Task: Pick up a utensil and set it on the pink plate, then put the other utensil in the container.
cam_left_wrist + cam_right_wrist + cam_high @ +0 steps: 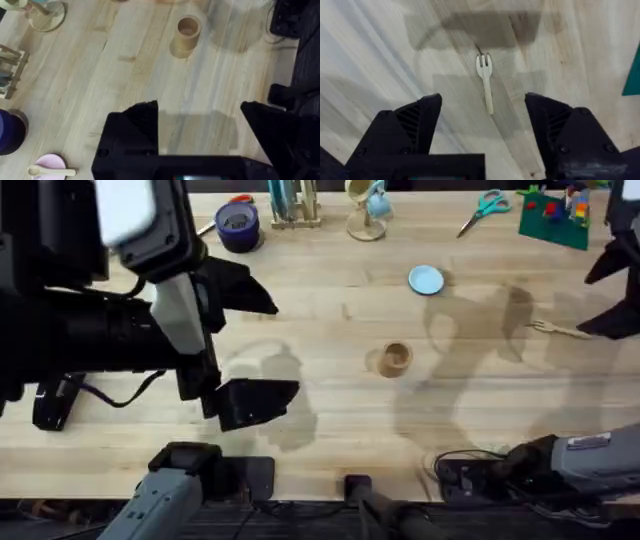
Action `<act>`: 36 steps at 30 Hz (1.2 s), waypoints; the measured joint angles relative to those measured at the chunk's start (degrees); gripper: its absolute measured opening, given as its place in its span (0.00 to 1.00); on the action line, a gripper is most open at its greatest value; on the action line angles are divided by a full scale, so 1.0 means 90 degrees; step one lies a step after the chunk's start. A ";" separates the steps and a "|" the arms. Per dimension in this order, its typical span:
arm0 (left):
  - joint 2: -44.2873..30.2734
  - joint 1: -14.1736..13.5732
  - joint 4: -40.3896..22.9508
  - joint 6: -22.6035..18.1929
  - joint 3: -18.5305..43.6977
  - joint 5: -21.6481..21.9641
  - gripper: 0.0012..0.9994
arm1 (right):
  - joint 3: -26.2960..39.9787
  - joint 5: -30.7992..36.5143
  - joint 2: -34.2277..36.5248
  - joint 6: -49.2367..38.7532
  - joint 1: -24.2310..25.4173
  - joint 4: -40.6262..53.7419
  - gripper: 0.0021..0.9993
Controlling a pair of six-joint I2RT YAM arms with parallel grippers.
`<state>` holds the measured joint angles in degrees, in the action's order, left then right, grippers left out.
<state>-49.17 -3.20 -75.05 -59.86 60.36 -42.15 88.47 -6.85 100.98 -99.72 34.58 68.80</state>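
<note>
Lying flat: pale pronged wooden fork (pixel 485 80), thin handle.

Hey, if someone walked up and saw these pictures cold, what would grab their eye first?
Probably the left arm, looming large and dark over the left of the table, its left gripper open. Next, the wooden fork lying flat on the bare wood between the open fingers of the right gripper, and the small wooden cup standing upright mid-table. In the left wrist view, the spoon already lies across the pink plate.
</note>
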 joint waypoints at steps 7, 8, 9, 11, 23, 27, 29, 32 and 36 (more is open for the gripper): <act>0.0000 0.0000 0.0000 0.0000 0.0000 0.0000 0.99 | 0.0002 0.0003 0.0518 -0.0024 0.0022 -0.0407 1.00; 0.0000 0.0000 -0.0003 0.0000 0.0000 0.0000 0.99 | 0.0002 0.0018 0.0607 -0.0024 0.0022 -0.0435 1.00; 0.0000 0.0000 -0.0028 0.0000 0.0000 -0.0001 0.99 | 0.0002 0.0069 0.0710 -0.0024 0.0025 -0.0445 1.00; 0.0000 0.0000 -0.0074 0.0000 0.0000 0.0000 0.99 | 0.0002 0.0204 0.0890 -0.0027 0.0038 -0.0432 1.00; 0.0000 0.0000 -0.0073 0.0000 0.0000 0.0000 0.99 | 0.0005 0.0598 0.1308 -0.0165 0.0297 -0.0502 1.00; 0.0000 0.0000 -0.0073 0.0000 0.0000 0.0000 0.99 | 0.0005 0.0619 0.1396 -0.0167 0.0295 -0.0762 1.00; 0.0000 0.0000 -0.0073 0.0000 0.0000 0.0000 0.99 | 0.0005 0.0622 0.1523 -0.0166 0.0282 -0.0997 1.00; 0.0000 0.0000 -0.0073 0.0000 0.0000 0.0000 0.99 | 0.0005 0.0623 0.1568 -0.0163 0.0226 -0.1027 1.00; 0.0000 0.0000 -0.0073 0.0000 0.0000 0.0002 0.99 | 0.0005 0.0622 0.1573 -0.0111 0.0089 -0.1029 1.00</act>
<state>-49.17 -3.20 -75.70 -59.86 60.36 -42.14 88.51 -1.26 115.13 -100.72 35.38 59.54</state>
